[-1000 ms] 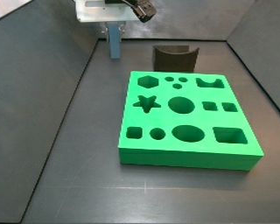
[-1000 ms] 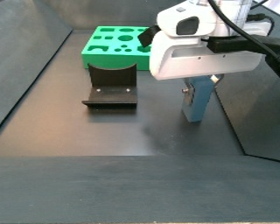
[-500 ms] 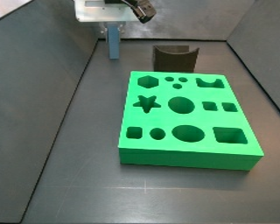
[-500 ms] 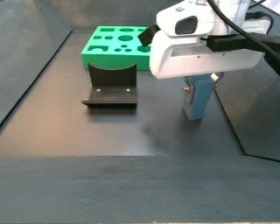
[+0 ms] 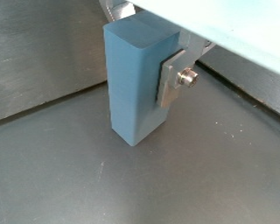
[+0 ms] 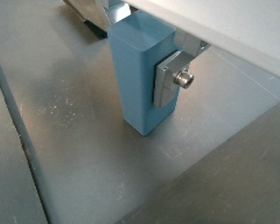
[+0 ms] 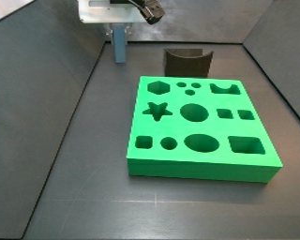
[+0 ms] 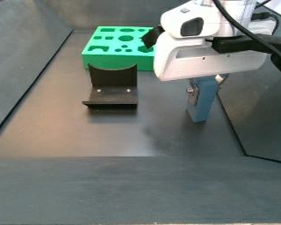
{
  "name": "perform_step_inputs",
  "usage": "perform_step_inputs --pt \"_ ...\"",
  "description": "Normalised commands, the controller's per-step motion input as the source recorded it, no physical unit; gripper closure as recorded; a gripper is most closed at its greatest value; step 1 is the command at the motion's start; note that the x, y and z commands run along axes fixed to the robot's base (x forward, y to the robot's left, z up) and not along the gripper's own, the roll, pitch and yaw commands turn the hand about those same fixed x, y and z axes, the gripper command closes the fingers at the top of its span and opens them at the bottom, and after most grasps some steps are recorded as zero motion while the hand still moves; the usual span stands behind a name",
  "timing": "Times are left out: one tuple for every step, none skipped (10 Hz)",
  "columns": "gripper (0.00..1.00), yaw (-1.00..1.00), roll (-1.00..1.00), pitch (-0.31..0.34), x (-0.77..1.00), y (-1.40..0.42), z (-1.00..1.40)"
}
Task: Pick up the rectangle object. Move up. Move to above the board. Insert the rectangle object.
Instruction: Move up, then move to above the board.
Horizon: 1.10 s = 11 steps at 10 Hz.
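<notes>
The fingers (image 5: 175,77) are closed on the rectangle object (image 5: 137,83) — in both wrist views a flat silver plate with a screw presses flat against one long face of the light-blue block (image 6: 143,77), up near its top end. The opposite plate is hidden behind the block, so only one contact is visible. The block stands upright between them, its lower end at or just above the grey table (image 6: 60,166); whether it touches cannot be told.

In a side view the gripper (image 8: 203,83) hangs under the big white wrist housing, with the rectangle object (image 8: 200,101) pointing straight down from it. In the other side view the gripper (image 7: 117,34) sits at about 11 o'clock in the picture, near the back wall, and the block (image 7: 119,47) shows as a slim blue bar below it.

The board (image 7: 201,127) lies flat on the table, well apart from the gripper — toward 5 o'clock from it in that view — with its star, circles, hexagon, squares and oval cutouts all open. The same board (image 8: 113,46) appears at about 11 o'clock in the other side view.

The fixture (image 7: 187,62), a dark notched block, stands just beyond the board's far edge, between board and back wall. In a side view the fixture (image 8: 111,90) sits on its base plate beside the board's near edge.
</notes>
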Motion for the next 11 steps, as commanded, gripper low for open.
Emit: perform_step_inputs --pt "1.00 0.00 0.00 0.003 0.02 -0.01 0.83" --pt "1.00 -0.01 0.01 0.037 0.00 -0.01 0.75" --pt "1.00 -0.02 0.02 0.066 0.00 0.00 0.64" --pt "1.00 -0.02 0.05 0.076 -0.01 0.01 0.47" --pt "1.00 -0.02 0.07 0.075 -0.01 0.01 0.33" --pt "1.00 0.04 -0.45 -0.202 -0.35 0.06 1.00" --pt "1.00 0.04 -0.44 -0.206 -0.35 0.06 1.00" --pt "1.00 0.02 -0.40 -0.217 -0.35 0.06 1.00" --pt "1.00 0.00 -0.34 -0.159 -0.33 0.06 1.00" --pt "1.00 -0.01 -0.27 -0.090 -0.31 0.05 1.00" --pt "1.00 -0.01 -0.22 -0.036 -0.30 0.05 1.00"
